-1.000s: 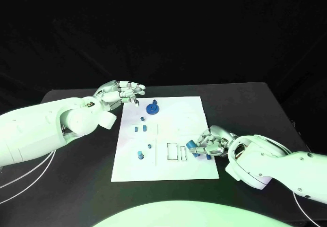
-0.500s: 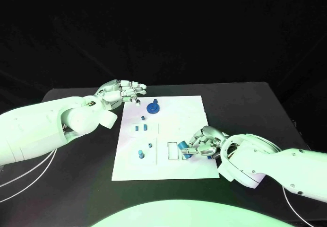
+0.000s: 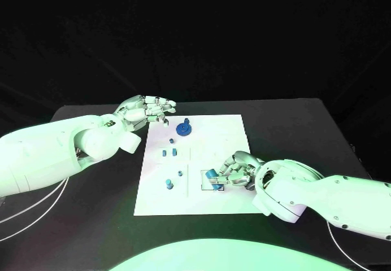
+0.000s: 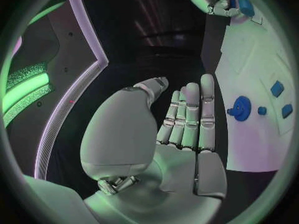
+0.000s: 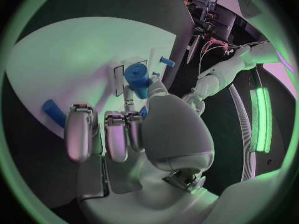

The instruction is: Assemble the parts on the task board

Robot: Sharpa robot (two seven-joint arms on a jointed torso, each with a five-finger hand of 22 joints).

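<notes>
The white rectangular task board [image 3: 232, 127] lies flat in the middle of the black bench [image 3: 285, 121]. The right hand [image 3: 234, 171] is over the board's near right area, by the rectangular outlined slots [image 3: 205, 179], and it holds a small blue cylindrical part [image 5: 138, 79] pinched at its fingers [image 5: 79, 129]; in the right wrist view the part stands out past the fingertips with its free end towards the board. A second blue piece [image 5: 53, 111] shows beside the outer finger in that view; whether it is held or lies on the board cannot be told. The left hand [image 3: 147, 110] hovers off the board's far left corner, holding nothing, its fingers [image 4: 190, 114] extended side by side and only slightly apart. On the board stand a round blue knob on a disc [image 3: 183, 129], a pair of small blue pegs [image 3: 169, 152] and a further blue peg [image 3: 169, 183] near the left edge. Assessment: the parts appear to be rigid moulded plastic, light and hard, with smooth faces likely to slip or rotate under metal fingertips. A hold across the middle of the cylinder's barrel, leaving the insertion end free, is judged most secure. Being light, a part may tip or skid if nudged rather than pressed squarely. The thin board itself may shift on the bench under sideways force.
</notes>
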